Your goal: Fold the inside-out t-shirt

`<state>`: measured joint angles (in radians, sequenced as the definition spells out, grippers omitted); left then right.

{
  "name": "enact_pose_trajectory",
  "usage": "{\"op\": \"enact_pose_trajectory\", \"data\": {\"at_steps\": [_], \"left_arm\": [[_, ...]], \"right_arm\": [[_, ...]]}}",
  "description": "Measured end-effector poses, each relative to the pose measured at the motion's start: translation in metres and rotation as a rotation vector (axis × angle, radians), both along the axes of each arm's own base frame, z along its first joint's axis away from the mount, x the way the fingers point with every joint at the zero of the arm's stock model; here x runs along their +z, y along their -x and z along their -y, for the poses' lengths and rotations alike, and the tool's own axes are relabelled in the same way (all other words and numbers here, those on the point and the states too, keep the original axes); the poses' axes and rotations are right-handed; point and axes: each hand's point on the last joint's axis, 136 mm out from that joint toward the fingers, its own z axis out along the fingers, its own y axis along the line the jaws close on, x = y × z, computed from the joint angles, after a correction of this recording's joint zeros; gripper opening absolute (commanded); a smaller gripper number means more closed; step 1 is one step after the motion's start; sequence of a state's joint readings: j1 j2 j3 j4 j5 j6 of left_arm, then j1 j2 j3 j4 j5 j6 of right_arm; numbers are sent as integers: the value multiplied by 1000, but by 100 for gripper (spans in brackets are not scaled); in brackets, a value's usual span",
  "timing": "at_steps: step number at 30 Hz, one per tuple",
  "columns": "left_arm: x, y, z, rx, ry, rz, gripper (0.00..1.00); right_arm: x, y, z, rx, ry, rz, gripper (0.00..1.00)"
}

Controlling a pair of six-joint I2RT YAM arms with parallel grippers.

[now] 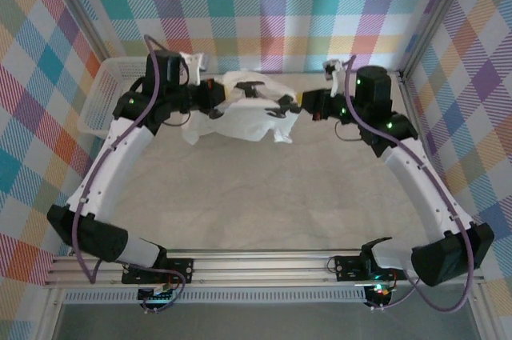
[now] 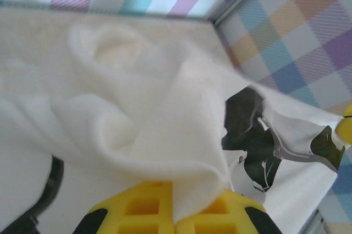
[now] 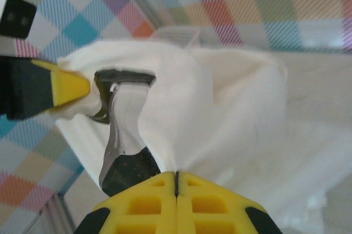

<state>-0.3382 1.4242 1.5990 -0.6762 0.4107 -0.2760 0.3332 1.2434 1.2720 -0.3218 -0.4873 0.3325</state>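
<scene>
From above, the inside-out t-shirt [image 1: 244, 108] hangs bunched near the far edge of the desk [image 1: 264, 196], strung between the ends of the left arm [image 1: 120, 144] and the right arm [image 1: 416, 164]. At the left wrist, the left fingers [image 2: 137, 209] are clenched on a thick fold of cloth. At the right wrist, the right fingers [image 3: 148, 201] are pressed together on a thinner edge, so the step probably goes best if both pinches stay firm and draw apart evenly, then lower the shirt flat toward the desk's middle before any fold.
</scene>
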Motion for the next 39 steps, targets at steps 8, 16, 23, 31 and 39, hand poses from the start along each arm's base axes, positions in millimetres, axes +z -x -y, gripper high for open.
{"op": "enact_pose_trajectory", "data": {"at_steps": [8, 16, 23, 31, 39], "left_arm": [[-215, 95, -22, 43, -205, -567, 52], [-190, 76, -19, 66, -218, -490, 56], [-216, 28, -14, 106, -307, -490, 58], [-263, -22, -8, 157, -371, -520, 77], [-285, -76, 22, 136, -262, -535, 32]], "right_arm": [[-229, 99, 24, -40, 129, -694, 45], [-163, 57, 15, -63, 140, -511, 46], [-203, 12, -47, -7, 275, -596, 54], [-266, -11, -102, -19, 302, -768, 75], [-312, -17, -142, -6, 268, -876, 1]]}}
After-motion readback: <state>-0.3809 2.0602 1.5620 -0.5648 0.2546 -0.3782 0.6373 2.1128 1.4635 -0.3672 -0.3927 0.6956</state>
